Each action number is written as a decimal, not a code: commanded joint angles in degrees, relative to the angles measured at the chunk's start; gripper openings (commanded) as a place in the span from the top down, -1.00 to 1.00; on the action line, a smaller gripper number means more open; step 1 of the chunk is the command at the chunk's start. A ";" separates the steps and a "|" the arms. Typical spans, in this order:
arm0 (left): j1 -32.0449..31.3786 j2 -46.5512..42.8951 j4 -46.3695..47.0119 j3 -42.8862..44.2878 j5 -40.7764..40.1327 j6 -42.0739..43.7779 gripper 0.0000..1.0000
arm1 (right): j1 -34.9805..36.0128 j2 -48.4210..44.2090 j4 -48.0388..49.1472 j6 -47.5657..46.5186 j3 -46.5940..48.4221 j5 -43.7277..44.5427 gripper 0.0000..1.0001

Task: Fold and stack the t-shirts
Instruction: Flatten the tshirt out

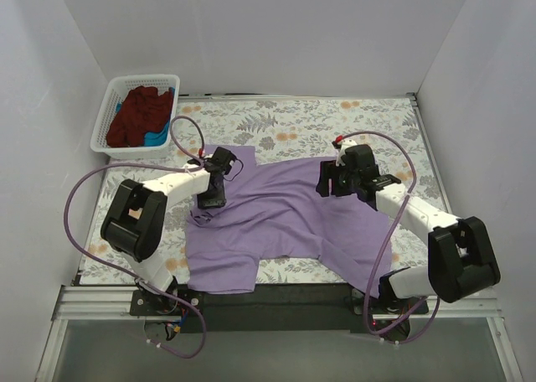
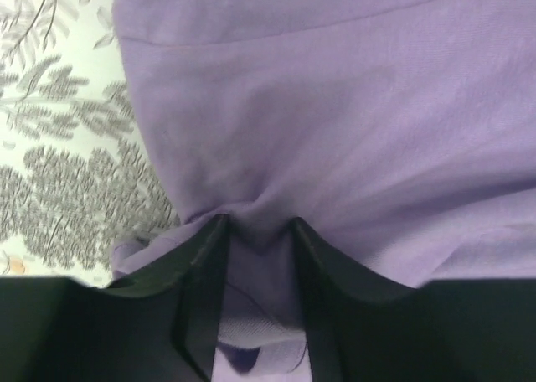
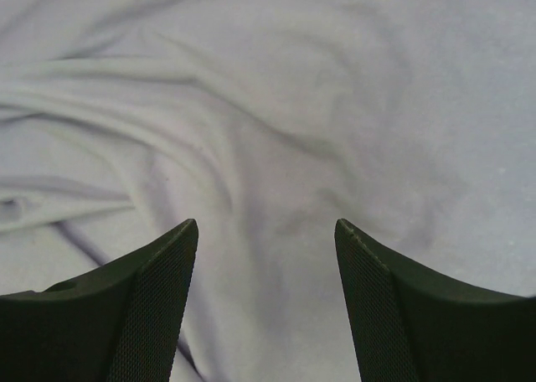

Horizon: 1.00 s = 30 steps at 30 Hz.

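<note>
Two grips wanted, none made: left tool (image 2: 258, 224) partly open low over the shirt (image 1: 285, 219) spread rumpled on the surface (image 1: 293, 122), right tool (image 3: 266, 224) gaping empty just above it, so risking slip or one-sided bunching once pulled.

The leaf-print bench (image 1: 293, 122) carries a rumpled lavender t-shirt (image 1: 285, 219) spread across its middle and a white basket (image 1: 106, 118) at its far left corner.
</note>
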 commanded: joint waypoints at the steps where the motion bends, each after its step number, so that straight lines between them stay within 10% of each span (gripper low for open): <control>1: 0.37 -4.89 -3.34 -0.75 -0.16 -3.79 0.26 | -1.80 2.68 1.71 -0.60 3.32 1.63 -0.46; 7: 3.88 -4.90 0.24 8.90 -1.84 -3.19 -0.05 | -8.64 7.24 1.62 0.63 5.08 1.90 -0.45; 14: 5.82 9.42 6.76 17.52 -0.25 0.86 0.33 | -13.31 12.61 1.36 -0.34 7.27 2.96 -0.35; 30: 12.32 34.29 4.13 38.60 4.31 2.88 0.38 | -19.29 32.89 -2.68 -0.25 21.41 0.32 -0.28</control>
